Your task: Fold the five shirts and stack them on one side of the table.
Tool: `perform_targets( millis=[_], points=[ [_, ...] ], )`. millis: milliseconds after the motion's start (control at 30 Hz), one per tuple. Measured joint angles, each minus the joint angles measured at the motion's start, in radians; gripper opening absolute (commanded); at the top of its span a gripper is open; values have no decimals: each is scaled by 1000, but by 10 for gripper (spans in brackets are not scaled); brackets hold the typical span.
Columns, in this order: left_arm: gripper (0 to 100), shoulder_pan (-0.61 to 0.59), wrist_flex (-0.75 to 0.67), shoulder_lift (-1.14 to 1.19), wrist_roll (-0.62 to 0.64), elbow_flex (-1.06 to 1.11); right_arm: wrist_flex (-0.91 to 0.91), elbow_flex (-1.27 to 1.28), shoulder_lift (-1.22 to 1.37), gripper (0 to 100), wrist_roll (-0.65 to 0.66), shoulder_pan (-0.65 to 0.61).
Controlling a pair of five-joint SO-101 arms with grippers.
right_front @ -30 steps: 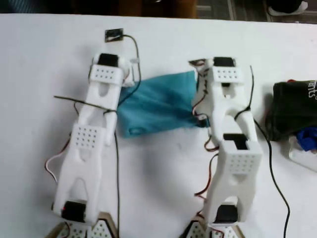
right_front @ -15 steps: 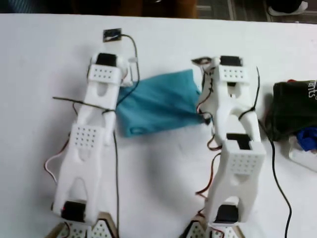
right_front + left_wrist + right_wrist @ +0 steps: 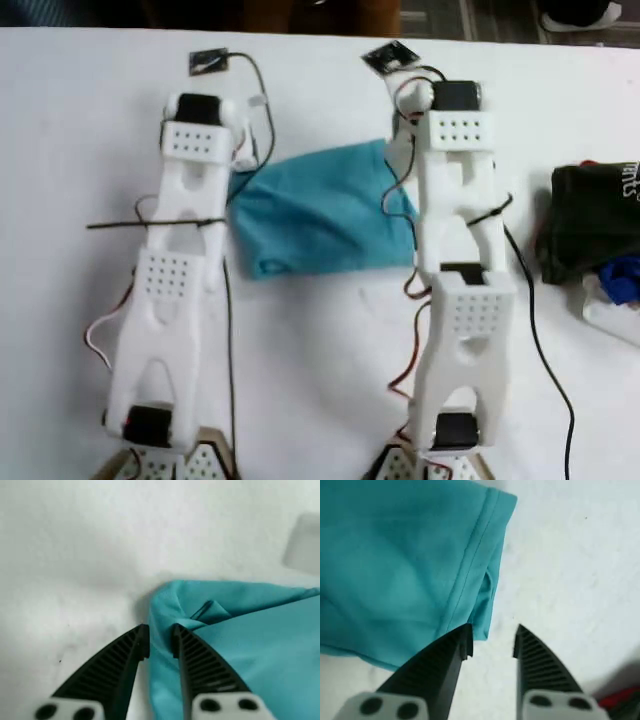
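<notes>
A teal shirt lies folded on the white table between my two arms. In the left wrist view my left gripper is low over the teal shirt's bunched corner. Its fingers stand narrowly open, with the cloth's edge showing in the gap. My right gripper is open beside the hemmed corner of the teal shirt, one finger over the cloth edge and the other over bare table. A folded dark shirt sits at the right edge.
A blue item and a white object lie beside the dark shirt. Two small black plates on cables rest near the table's far edge. Cables trail along both arms.
Both wrists have shifted toward the far edge of the table, the left one also to the left. The teal shirt still lies much the same between them.
</notes>
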Motion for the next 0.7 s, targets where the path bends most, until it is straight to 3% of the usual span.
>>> perform_targets(
  millis=[167, 400, 700],
  points=[
    [50, 0, 0, -87, 11, 144, -118, -158, 175, 19, -86, -32],
    [50, 0, 0, -256, 54, 308, -236, -293, 430, 19, -95, -75],
    [50, 14, 0, -269, 29, 605, -318, -394, 539, 18, -95, -60]
  ],
)
